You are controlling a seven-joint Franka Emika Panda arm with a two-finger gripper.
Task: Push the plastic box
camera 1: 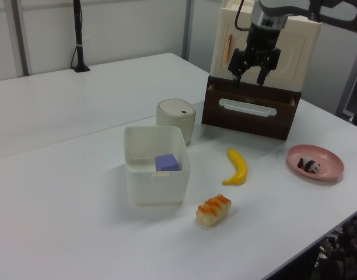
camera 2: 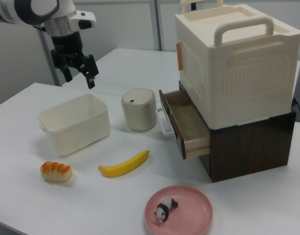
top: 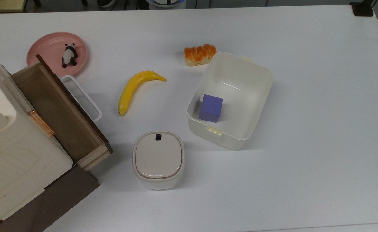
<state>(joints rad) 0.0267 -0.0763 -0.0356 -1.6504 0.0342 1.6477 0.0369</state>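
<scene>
Open and empty, the pincer [camera 2: 75,68] hangs above the tabletop [top: 305,96]; the plastic box [camera 2: 75,123] sits well below it, light, rigid, likely to slide if pushed low on a wall

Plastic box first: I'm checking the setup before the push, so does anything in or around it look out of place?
The cream-white open plastic box sits skewed to the table edges and holds a purple cube. A wooden drawer beside the lidded white bin stands pulled open. Nothing looks spilled or damaged.

Bright, even overhead light (soft short shadows), slightly grainy throughout.
</scene>
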